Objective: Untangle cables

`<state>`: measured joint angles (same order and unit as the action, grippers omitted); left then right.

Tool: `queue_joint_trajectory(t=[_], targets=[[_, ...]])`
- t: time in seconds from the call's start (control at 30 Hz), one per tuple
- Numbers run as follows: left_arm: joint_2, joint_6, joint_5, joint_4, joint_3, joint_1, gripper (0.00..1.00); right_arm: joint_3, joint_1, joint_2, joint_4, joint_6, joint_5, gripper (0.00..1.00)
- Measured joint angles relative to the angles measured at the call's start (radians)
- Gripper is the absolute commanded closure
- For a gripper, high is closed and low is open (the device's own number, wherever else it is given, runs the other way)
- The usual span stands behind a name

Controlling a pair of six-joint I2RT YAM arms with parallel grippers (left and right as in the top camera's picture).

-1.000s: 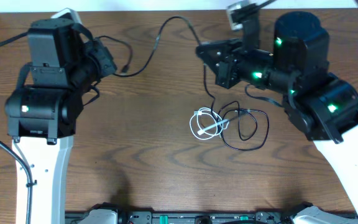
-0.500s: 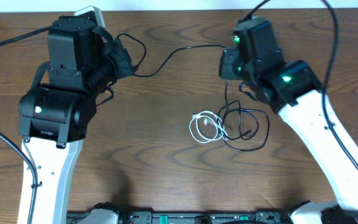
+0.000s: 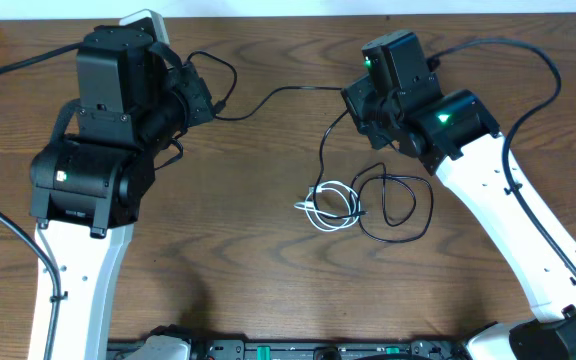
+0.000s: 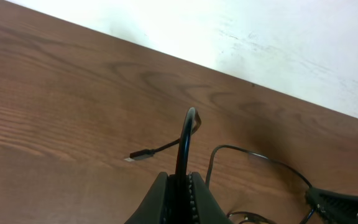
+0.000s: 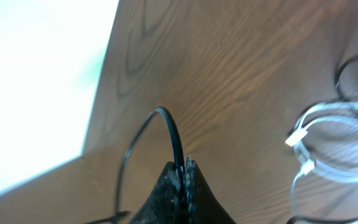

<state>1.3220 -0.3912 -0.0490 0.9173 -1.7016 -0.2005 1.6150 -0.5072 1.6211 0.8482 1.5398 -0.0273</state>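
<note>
At the left pincer [image 4: 180,179]: clamped on the black cable [image 4: 185,134], near its plug end [image 4: 139,156].
At the right pincer [image 5: 181,168]: pinched on the same cable, farther along.
Mid-table: black loops meet the white cable [image 3: 333,205].
Advice: draw the black strand away slowly and low, so the white coil isn't dragged.
Surface: brown wood-grain table [image 3: 228,250], white surface [image 4: 260,31] beyond.

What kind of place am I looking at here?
Probably a robotics lab or test bench: a left robot arm and a right robot arm at a wooden table by a white wall, with a white cable and a black cable to work on.
</note>
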Motion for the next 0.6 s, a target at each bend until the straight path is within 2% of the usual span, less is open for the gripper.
queue_joint_trajectory(t=[0.23, 0.47, 0.6], targets=[[0.000, 0.000, 0.000, 0.000, 0.000, 0.000, 0.93, 0.000, -0.009, 0.036, 0.011, 0.139, 0.010, 0.98], [0.000, 0.000, 0.000, 0.000, 0.000, 0.000, 0.93, 0.000, -0.027, 0.156, 0.045, 0.164, 0.010, 0.98], [0.000, 0.000, 0.000, -0.001, 0.000, 0.000, 0.92, -0.003, -0.030, 0.169, 0.087, 0.161, 0.001, 0.98]])
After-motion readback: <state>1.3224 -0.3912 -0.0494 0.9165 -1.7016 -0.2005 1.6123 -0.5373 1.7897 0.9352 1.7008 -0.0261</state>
